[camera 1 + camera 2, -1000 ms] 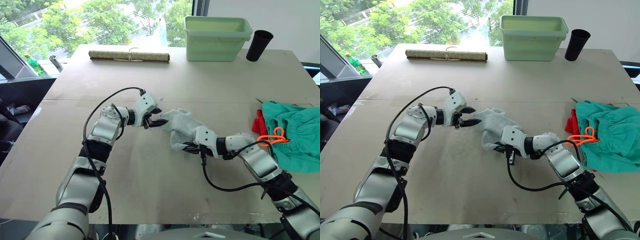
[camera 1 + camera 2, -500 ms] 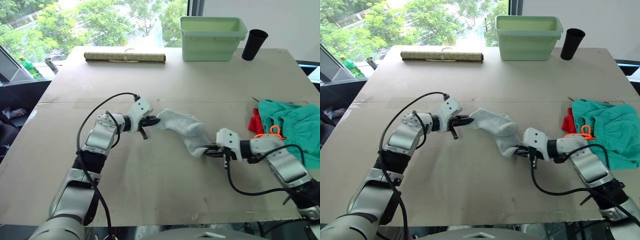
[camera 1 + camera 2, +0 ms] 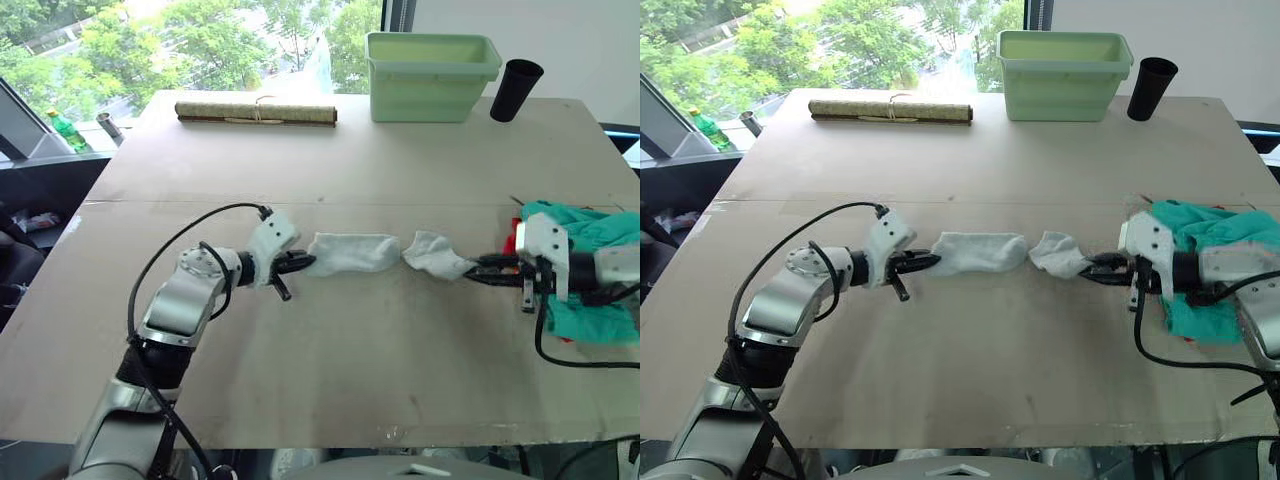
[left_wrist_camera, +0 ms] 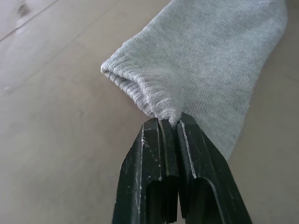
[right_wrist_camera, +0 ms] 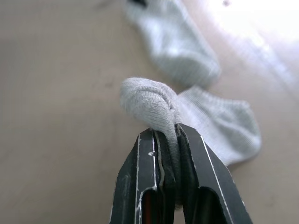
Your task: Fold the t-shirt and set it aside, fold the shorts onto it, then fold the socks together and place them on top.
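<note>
- Now the left gripper is pinching the ribbed cuff of one of the socks, its two black fingers pressed together on the folded knit edge.
- That sock is lying flat and straight on the table, a soft grey knit with a paler toe.
- Across from it, the right gripper is clamping the other sock, whose fabric is bunching into a rounded lump above the black fingers.
- The second sock is held up crumpled, its near end just beside the toe of the first.
- Half a second ago both socks were lying together as one bent strip between the grippers; they are now two pieces in a line, the second lifted off the table, and the grippers are standing farther apart.
- Behind the right gripper, the teal shorts are lying rumpled at the table's right edge, with a sliver of the red t-shirt showing beside them.
- At the far edge, a pale green plastic bin, a black tapered cup and a rolled mat are standing well apart from the socks.
- No writing is readable on anything.
</note>
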### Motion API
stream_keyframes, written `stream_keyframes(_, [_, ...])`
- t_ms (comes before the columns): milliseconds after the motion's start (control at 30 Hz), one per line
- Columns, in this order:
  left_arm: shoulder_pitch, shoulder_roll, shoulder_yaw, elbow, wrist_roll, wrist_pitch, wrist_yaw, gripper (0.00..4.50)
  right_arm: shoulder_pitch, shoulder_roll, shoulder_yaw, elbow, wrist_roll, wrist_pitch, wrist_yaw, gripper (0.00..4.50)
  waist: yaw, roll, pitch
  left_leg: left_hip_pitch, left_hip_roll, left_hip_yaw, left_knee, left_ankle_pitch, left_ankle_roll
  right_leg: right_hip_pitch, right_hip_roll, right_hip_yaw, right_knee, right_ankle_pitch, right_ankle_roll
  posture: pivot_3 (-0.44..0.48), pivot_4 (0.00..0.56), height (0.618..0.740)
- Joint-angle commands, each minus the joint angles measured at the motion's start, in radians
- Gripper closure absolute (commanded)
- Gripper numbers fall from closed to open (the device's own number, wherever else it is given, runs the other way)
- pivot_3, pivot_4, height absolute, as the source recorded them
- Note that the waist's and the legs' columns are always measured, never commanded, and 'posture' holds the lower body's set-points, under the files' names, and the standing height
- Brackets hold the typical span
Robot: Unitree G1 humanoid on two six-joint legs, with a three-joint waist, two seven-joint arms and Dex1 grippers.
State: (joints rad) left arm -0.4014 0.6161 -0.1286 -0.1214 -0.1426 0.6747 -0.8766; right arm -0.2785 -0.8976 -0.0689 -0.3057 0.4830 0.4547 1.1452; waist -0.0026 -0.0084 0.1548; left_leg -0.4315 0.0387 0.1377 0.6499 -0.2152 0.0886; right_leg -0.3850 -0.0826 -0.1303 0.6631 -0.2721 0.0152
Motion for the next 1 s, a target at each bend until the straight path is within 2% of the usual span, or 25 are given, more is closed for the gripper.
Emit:
stream_keyframes(33, [-0.027, 0.005, 0.012, -0.004, 0.004, -0.044, 0.022, 4.46, -0.076, 0.044, -0.061, -0.078, 0.151, 0.108, -0.059, 4.50, 0.001, 0.000, 0.000, 0.000, 0.000, 0.000, 0.000, 0.000, 0.000, 0.000, 0.000, 0.000, 0.000, 0.000, 0.000, 0.000, 0.150, 0.737])
stream_keyframes(133, [-0.042, 0.014, 0.020, 0.030, -0.001, -0.106, 0.004, 4.46, -0.126, 0.076, -0.063, -0.106, 0.204, 0.167, -0.106, 4.50, 0.001, 0.000, 0.000, 0.000, 0.000, 0.000, 0.000, 0.000, 0.000, 0.000, 0.000, 0.000, 0.000, 0.000, 0.000, 0.000, 0.150, 0.737])
stream_keyframes(167, [-0.042, 0.016, 0.022, 0.038, -0.008, -0.114, -0.005, 3.88, -0.138, 0.081, -0.063, -0.111, 0.212, 0.182, -0.120, 4.50, 0.002, 0.000, 0.000, -0.001, 0.000, 0.000, 0.000, 0.000, 0.000, -0.001, 0.000, 0.000, 0.000, 0.000, 0.000, 0.000, 0.150, 0.737])
stream_keyframes(233, [-0.045, 0.024, 0.019, 0.059, 0.003, -0.166, -0.010, 3.48, -0.158, 0.085, -0.059, -0.119, 0.224, 0.207, -0.144, 4.50, 0.005, 0.000, 0.000, 0.000, -0.001, 0.000, -0.001, 0.000, 0.000, 0.000, -0.001, 0.000, 0.000, 0.000, 0.000, 0.000, 0.150, 0.737])
stream_keyframes(267, [-0.050, 0.025, 0.021, 0.074, 0.009, -0.185, -0.005, 2.92, -0.167, 0.082, -0.056, -0.124, 0.228, 0.220, -0.155, 4.50, 0.006, 0.000, 0.000, -0.001, -0.001, 0.000, -0.001, 0.000, 0.000, -0.001, -0.002, -0.001, -0.001, 0.000, 0.000, 0.000, 0.150, 0.737])
stream_keyframes(300, [-0.059, 0.029, 0.027, 0.090, -0.005, -0.174, -0.016, 2.59, -0.178, 0.077, -0.051, -0.129, 0.230, 0.244, -0.175, 4.50, 0.009, 0.000, 0.000, -0.001, -0.001, 0.000, -0.001, 0.000, 0.000, -0.001, -0.002, -0.001, -0.001, 0.000, 0.000, 0.000, 0.150, 0.737])
stream_keyframes(400, [-0.081, 0.054, 0.042, 0.149, -0.051, -0.189, -0.097, 2.59, -0.210, 0.085, -0.035, -0.143, 0.240, 0.297, -0.222, 4.50, 0.010, 0.000, 0.000, -0.001, -0.001, 0.000, -0.001, 0.000, 0.000, -0.001, -0.002, -0.001, 0.000, 0.000, 0.000, 0.000, 0.150, 0.737])
stream_keyframes(500, [-0.106, 0.076, 0.049, 0.222, -0.036, -0.277, -0.120, 2.59, -0.239, 0.126, -0.039, -0.148, 0.274, 0.337, -0.273, 4.50, 0.009, 0.000, 0.000, -0.001, -0.001, 0.000, -0.001, 0.000, 0.000, -0.001, -0.002, -0.001, 0.000, 0.000, 0.000, 0.000, 0.150, 0.737])
stream_keyframes(667, [-0.172, 0.082, 0.111, 0.315, -0.090, -0.379, -0.183, 2.59, -0.290, 0.228, -0.068, -0.144, 0.384, 0.419, -0.378, 4.50, 0.009, 0.000, 0.000, -0.002, -0.001, 0.000, -0.001, 0.000, 0.000, -0.002, -0.002, -0.001, 0.000, 0.000, 0.000, 0.000, 0.150, 0.737])
stream_keyframes(833, [-0.170, -0.002, 0.138, 0.207, -0.243, -0.333, -0.262, 2.59, -0.310, 0.350, -0.092, -0.141, 0.533, 0.475, -0.490, 4.50, 0.012, 0.000, 0.000, -0.002, -0.002, 0.000, -0.001, 0.000, 0.000, -0.001, -0.002, -0.001, -0.001, 0.000, 0.000, 0.000, 0.150, 0.737])
stream_keyframes(1000, [-0.141, -0.006, 0.098, 0.199, -0.213, -0.351, -0.279, 2.59, -0.334, 0.403, -0.088, -0.137, 0.618, 0.507, -0.555, 4.50, 0.004, 0.000, 0.000, -0.001, -0.002, 0.001, -0.001, 0.000, 0.000, -0.001, -0.001, -0.002, 0.001, 0.000, 0.000, 0.000, 0.150, 0.737])
